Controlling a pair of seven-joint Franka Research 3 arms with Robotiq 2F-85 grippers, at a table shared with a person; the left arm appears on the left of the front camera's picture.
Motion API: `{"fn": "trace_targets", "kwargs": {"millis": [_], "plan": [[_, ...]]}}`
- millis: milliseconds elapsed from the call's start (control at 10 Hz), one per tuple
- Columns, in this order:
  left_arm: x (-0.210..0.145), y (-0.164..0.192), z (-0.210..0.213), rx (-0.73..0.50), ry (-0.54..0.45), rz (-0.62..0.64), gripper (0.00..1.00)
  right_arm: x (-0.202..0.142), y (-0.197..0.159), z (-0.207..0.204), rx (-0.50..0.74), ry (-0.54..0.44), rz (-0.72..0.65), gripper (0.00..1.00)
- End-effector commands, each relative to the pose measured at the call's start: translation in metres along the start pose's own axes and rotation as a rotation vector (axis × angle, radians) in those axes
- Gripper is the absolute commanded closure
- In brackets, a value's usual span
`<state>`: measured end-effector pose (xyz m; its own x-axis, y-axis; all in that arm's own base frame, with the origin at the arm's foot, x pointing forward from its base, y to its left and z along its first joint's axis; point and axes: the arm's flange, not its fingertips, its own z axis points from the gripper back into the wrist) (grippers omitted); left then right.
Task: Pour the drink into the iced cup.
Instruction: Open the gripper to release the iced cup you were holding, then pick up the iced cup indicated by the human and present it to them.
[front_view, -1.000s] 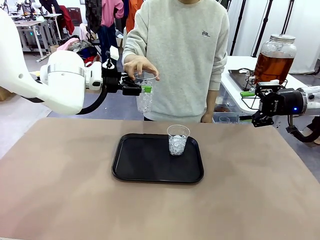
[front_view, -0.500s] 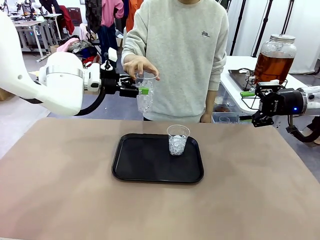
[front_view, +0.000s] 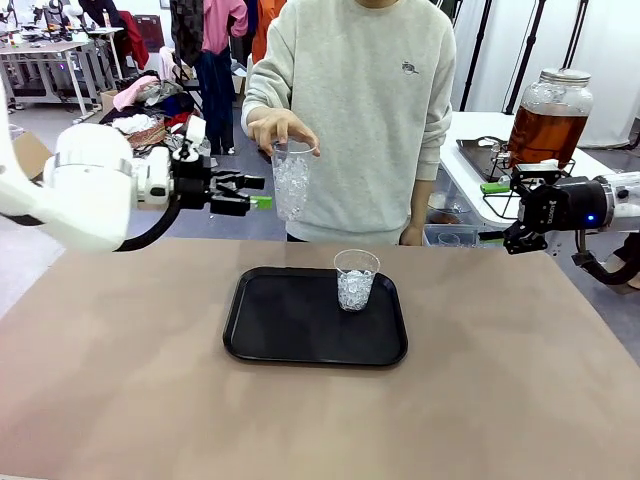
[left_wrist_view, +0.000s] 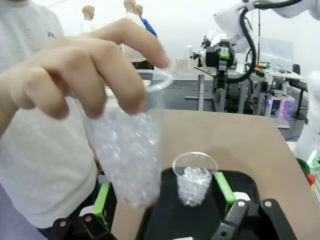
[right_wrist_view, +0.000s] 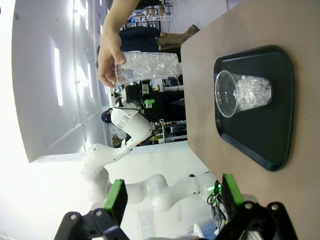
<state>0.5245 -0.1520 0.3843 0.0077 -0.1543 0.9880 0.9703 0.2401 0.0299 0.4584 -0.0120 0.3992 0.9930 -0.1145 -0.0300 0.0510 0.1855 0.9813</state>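
A person's hand (front_view: 280, 130) holds a clear cup packed with ice (front_view: 290, 183) by its rim, above the table's far edge. My left gripper (front_view: 258, 193) is open just left of that cup, apart from it. In the left wrist view the held cup (left_wrist_view: 131, 160) hangs between and beyond the green fingers (left_wrist_view: 102, 200). A second, shorter iced cup (front_view: 356, 280) stands upright on the black tray (front_view: 290, 320). The amber drink fills a big glass jar (front_view: 548, 120) at the far right. My right gripper (front_view: 505, 213) is open and empty below the jar.
The brown table (front_view: 130, 380) spreads wide around the tray. The jar stands on a white side table (front_view: 600, 165) with a wire rack beside it. The person stands close behind the table's far edge. The right wrist view shows the tray (right_wrist_view: 270, 130) and its cup (right_wrist_view: 245, 93).
My left gripper has opened off the ice-packed cup and drawn back to the left. The person's hand keeps the cup. The right arm has not moved.
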Motion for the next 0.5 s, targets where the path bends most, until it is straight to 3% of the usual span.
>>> {"fn": "trace_targets", "kwargs": {"millis": [0,400], "plan": [[-0.005,-0.020,0.032,-0.026,0.001,-0.053,0.00,-0.001,0.001,0.000,0.002,-0.002,0.002,0.00],[-0.025,-0.032,0.070,-0.076,0.031,-0.126,0.00,-0.001,0.001,0.000,0.002,-0.002,0.002,0.00]]}}
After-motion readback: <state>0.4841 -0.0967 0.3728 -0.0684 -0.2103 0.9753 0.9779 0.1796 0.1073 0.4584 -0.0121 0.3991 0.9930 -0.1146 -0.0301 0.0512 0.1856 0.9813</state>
